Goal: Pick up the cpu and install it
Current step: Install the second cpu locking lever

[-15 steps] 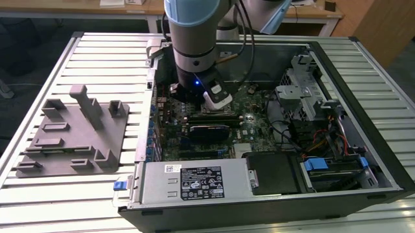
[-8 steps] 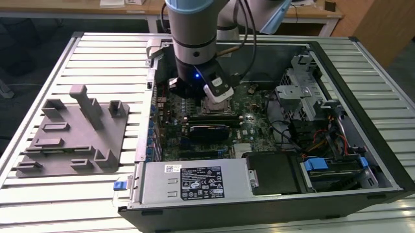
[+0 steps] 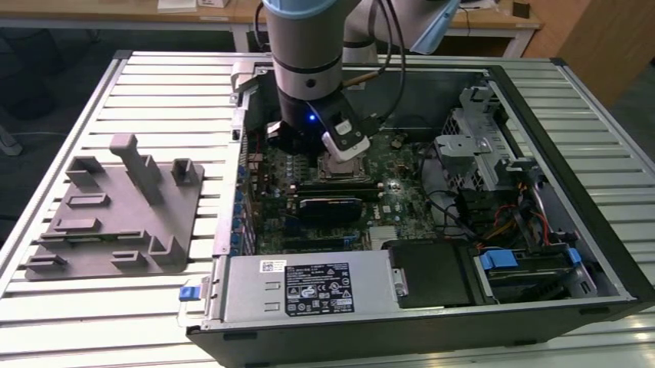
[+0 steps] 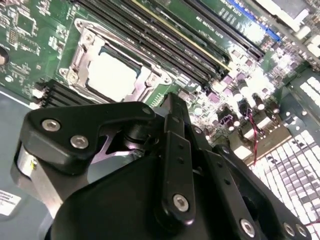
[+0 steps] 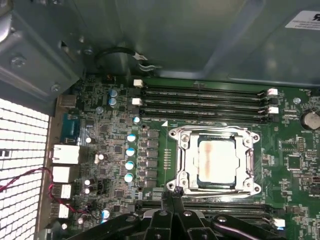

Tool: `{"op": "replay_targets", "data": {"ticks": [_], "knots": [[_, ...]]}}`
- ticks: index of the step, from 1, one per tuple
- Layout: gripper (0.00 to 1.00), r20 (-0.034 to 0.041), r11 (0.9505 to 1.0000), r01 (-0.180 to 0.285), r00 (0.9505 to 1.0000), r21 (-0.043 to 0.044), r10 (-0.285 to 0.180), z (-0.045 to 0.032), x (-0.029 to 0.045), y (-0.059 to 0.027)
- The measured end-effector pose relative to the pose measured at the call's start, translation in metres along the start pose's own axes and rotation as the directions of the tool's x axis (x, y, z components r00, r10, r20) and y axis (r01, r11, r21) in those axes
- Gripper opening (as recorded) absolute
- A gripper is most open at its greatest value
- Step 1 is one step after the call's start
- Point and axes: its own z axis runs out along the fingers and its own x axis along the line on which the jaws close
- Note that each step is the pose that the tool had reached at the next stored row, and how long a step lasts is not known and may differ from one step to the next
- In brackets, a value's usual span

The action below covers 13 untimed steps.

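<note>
The jaws [image 5: 172, 202] are drawn together with their tips meeting in both wrist views, and nothing is held between them. They hang low over the green motherboard [image 5: 120, 165], just beside the edge of the metal socket frame [image 5: 180, 155] and slightly off its centre. The cpu [image 5: 216, 161] lies flat inside that frame, its pale silvery top facing up and its sides square to the frame; from the jaws it lies just beyond the tips, toward the rows of black memory slots [image 5: 205, 102] on the far side of the socket. In the second wrist view the cpu [image 4: 112, 75] likewise sits seated in the frame just past the closed tips. In the exterior view the arm [image 3: 307, 69] reaches down into the open computer case [image 3: 553, 192], and the grey fixture tray [image 3: 113, 222] stands on the slatted bench [image 3: 174, 92] well apart at that view's left.
</note>
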Motion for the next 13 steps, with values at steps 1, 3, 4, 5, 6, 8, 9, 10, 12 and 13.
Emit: {"op": "replay_targets", "data": {"ticks": [1,3,4,5,6,8,9,10,12,13], "knots": [[0.11,-0.0009,1.0000,0.000,1.0000,0.0000,0.000,0.0001,-0.0022,-0.0001],[0.11,-0.0030,1.0000,-0.001,1.0000,0.0005,0.001,0.0004,-0.0074,-0.0003],[0.11,-0.0042,1.0000,-0.001,1.0000,0.0011,0.001,0.0006,-0.0102,-0.0005],[0.11,-0.0051,1.0000,-0.001,1.0000,0.0017,0.001,0.0007,-0.0125,-0.0006],[0.11,-0.0062,1.0000,-0.001,1.0000,0.0025,0.001,0.0008,-0.0149,-0.0006],[0.11,-0.0075,1.0000,-0.001,1.0000,0.0047,0.001,0.0010,-0.0184,-0.0003],[0.11,-0.0080,1.0000,-0.001,1.0000,0.0065,0.001,0.0012,-0.0196,0.0003],[0.11,-0.0084,1.0000,-0.001,1.0000,0.0092,0.001,0.0014,-0.0206,0.0012],[0.11,-0.0089,0.9999,-0.001,1.0000,0.0147,0.001,0.0018,-0.0225,0.0031],[0.11,-0.0092,0.9999,-0.001,1.0000,0.0173,0.001,0.0020,-0.0237,0.0038]]}}
